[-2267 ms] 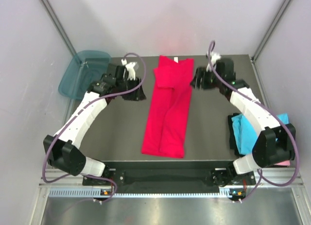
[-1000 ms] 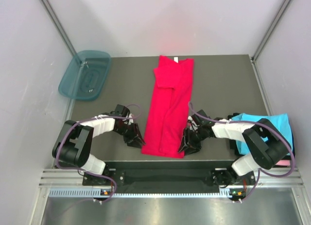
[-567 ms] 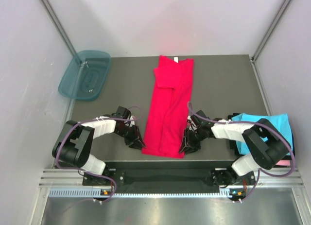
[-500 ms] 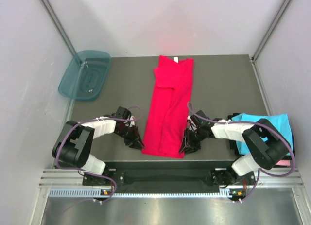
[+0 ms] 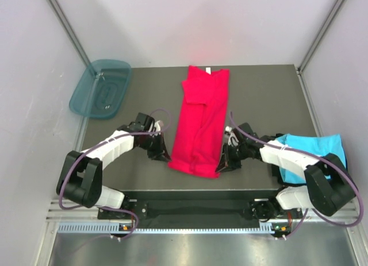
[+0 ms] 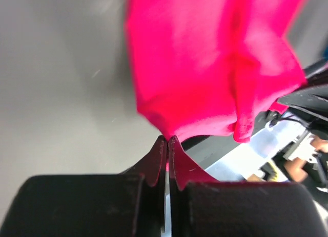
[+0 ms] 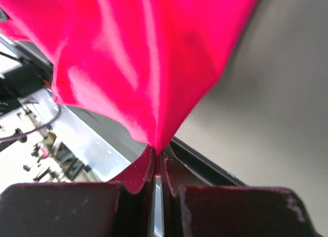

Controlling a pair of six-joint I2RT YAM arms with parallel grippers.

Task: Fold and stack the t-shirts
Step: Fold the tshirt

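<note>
A crimson red t-shirt (image 5: 200, 121), folded into a long strip, lies down the middle of the dark table with a small white tag at its far end. My left gripper (image 5: 167, 157) is shut on the strip's near left corner (image 6: 169, 129), and my right gripper (image 5: 222, 165) is shut on its near right corner (image 7: 156, 139). Both near corners are raised off the table. A cyan t-shirt (image 5: 305, 153) lies bunched at the right edge, partly behind my right arm. No pink t-shirt can be made out.
A teal translucent plastic tub (image 5: 100, 88) stands at the far left corner, partly off the table (image 5: 259, 99). White walls close in the back and sides. The table's near edge runs just below both grippers.
Both grippers have shut on the red shirt's near corners and lifted them, drawing the near end up and slightly away from the table's front edge.
</note>
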